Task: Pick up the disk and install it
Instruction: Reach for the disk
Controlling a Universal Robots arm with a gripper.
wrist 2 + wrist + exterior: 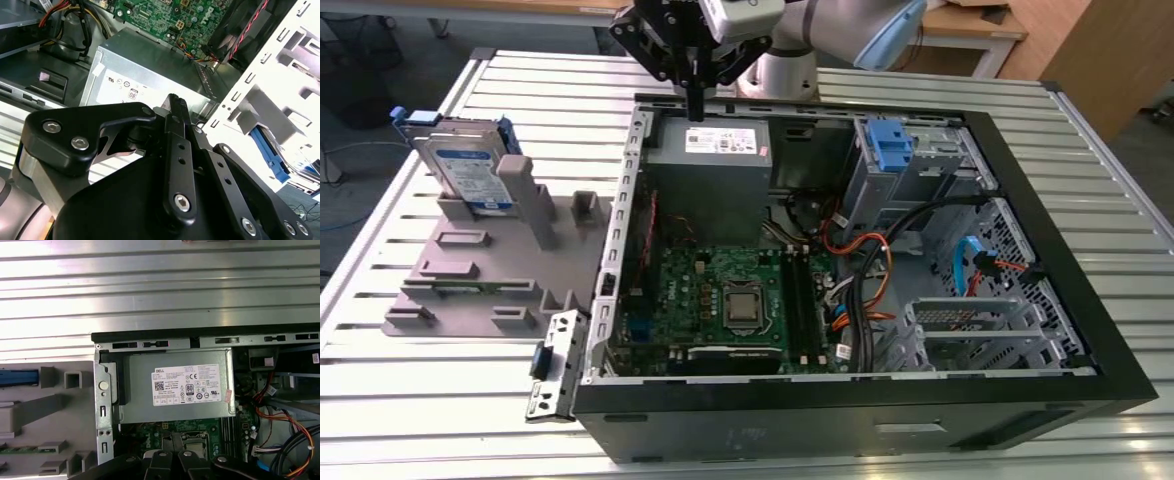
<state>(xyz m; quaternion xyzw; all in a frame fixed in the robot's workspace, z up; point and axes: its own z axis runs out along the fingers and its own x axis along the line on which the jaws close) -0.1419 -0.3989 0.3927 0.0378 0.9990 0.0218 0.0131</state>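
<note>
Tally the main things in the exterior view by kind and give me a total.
disk: 1
grey fixture tray: 1
open computer case: 1
power supply: 1
motherboard: 1
Total: 5

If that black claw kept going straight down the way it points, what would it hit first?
Most likely the grey boxy metal power supply with the white sticker, close to the black computer case's rear rim. The gripper hangs right above it, though depth is unclear.
</note>
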